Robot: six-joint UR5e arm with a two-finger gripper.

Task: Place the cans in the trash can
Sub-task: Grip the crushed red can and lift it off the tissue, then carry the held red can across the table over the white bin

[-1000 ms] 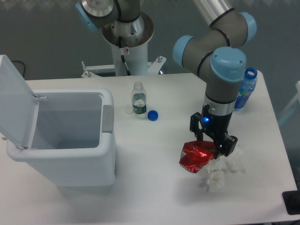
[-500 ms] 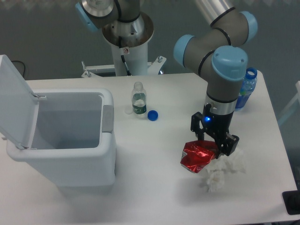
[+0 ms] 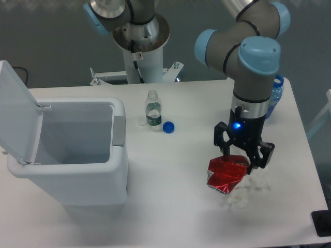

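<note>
A crushed red can [image 3: 224, 174] hangs over the right side of the table, with my gripper [image 3: 241, 156] shut on its top. Beneath and to the right of it lies a white tissue wad [image 3: 247, 191], partly covered by the can. At the left stands the white trash can [image 3: 72, 150], its lid [image 3: 15, 111] swung up and open, and its inside looks bare. The can is far to the right of the bin, with a wide stretch of table between them.
A small clear bottle [image 3: 152, 108] without its cap stands near the table's middle back, and a blue cap [image 3: 168, 126] lies beside it. A blue-capped bottle [image 3: 274, 95] stands behind my arm at the right. The robot's white pedestal [image 3: 140, 57] rises at the back.
My gripper has shifted right and risen a little with the red can in it, and the can now hangs over the tissue wad. Everything else stays where it was.
</note>
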